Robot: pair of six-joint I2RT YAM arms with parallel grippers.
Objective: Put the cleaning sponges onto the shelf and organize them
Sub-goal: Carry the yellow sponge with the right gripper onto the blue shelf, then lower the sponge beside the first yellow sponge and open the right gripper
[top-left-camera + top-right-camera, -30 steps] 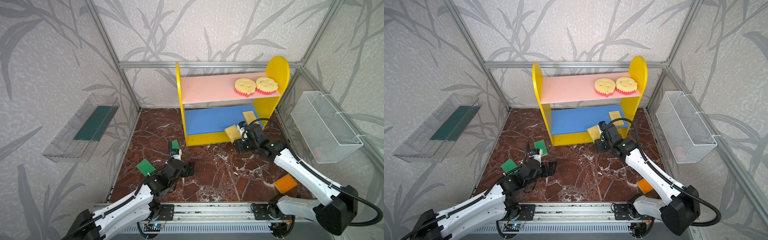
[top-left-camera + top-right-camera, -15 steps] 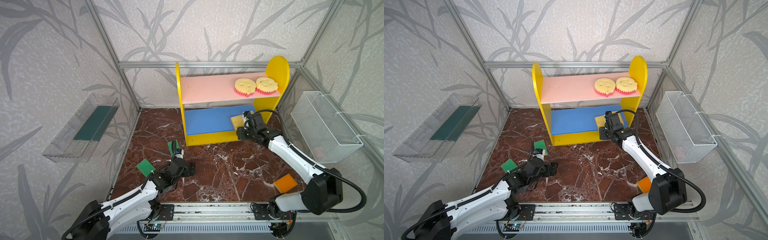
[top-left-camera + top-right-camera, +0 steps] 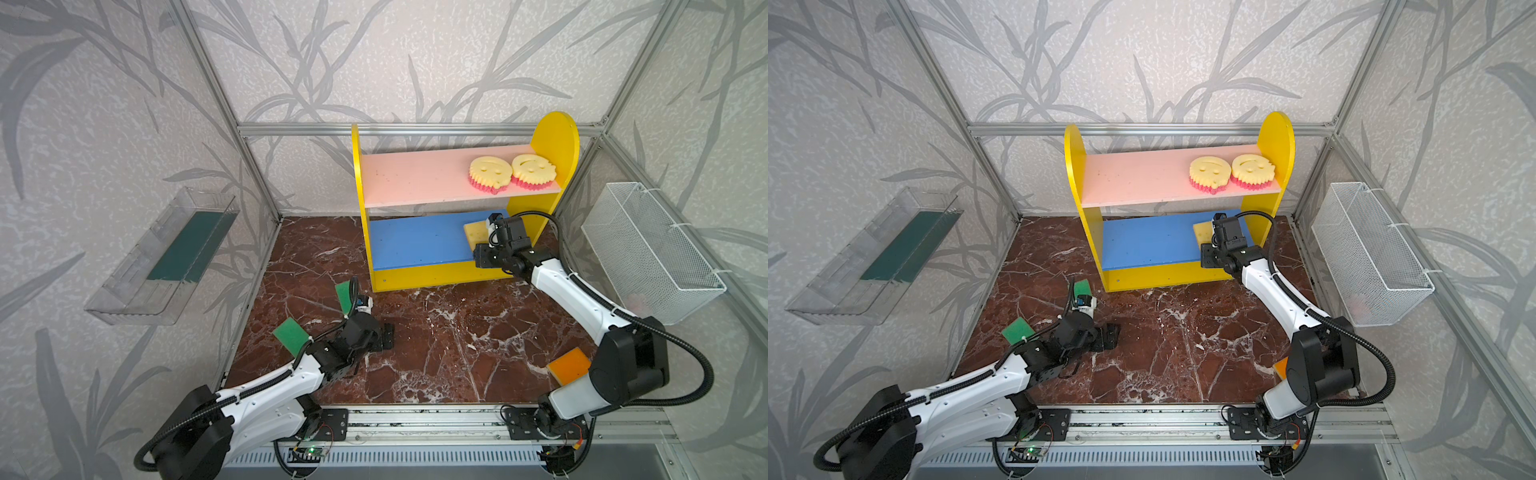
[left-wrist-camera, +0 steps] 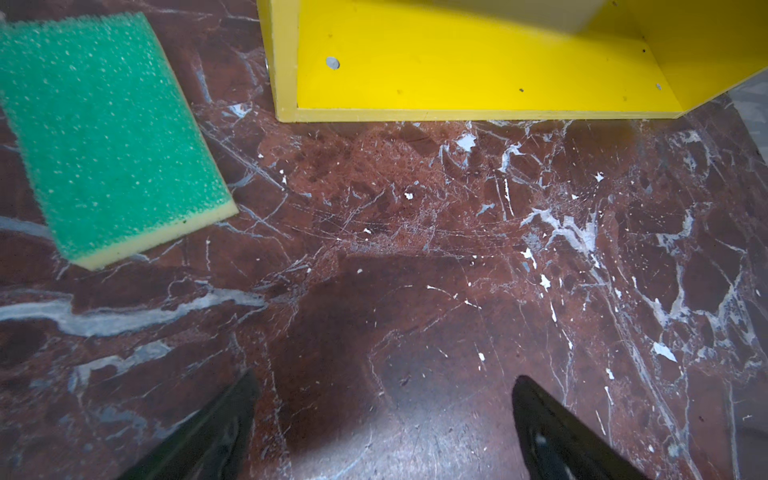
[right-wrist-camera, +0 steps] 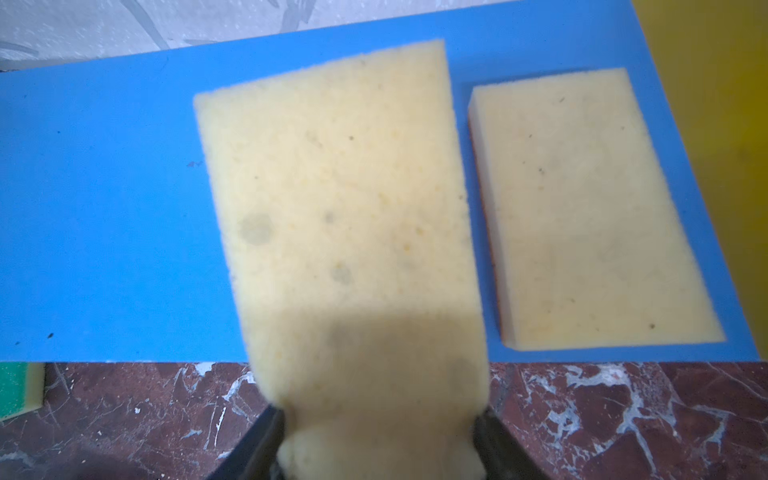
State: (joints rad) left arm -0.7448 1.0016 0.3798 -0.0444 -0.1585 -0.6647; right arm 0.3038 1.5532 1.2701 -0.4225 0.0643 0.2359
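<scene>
Blue lower board (image 3: 415, 245): pale yellow rectangular foam sponge (image 5: 340, 199), clamped by the right hand (image 5: 378, 415), could be tipped off if released overhanging; left hand (image 4: 384, 377) is held apart.

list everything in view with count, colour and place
shelf: one, yellow, at the back, pink board above blue board
smiley sponges: two, yellow over pink, on the pink board
held sponge: one, pale yellow, in the right gripper over the blue board
lying sponge: one, pale yellow, on the blue board beside it
green sponges: two, green, floor, left side
orange sponge: one, orange, floor, front right
clear tray: one, dark green bottom, left wall
wire basket: one, white, right wall
left gripper: one, black, open over the floor
right gripper: one, black, shut on the held sponge
</scene>
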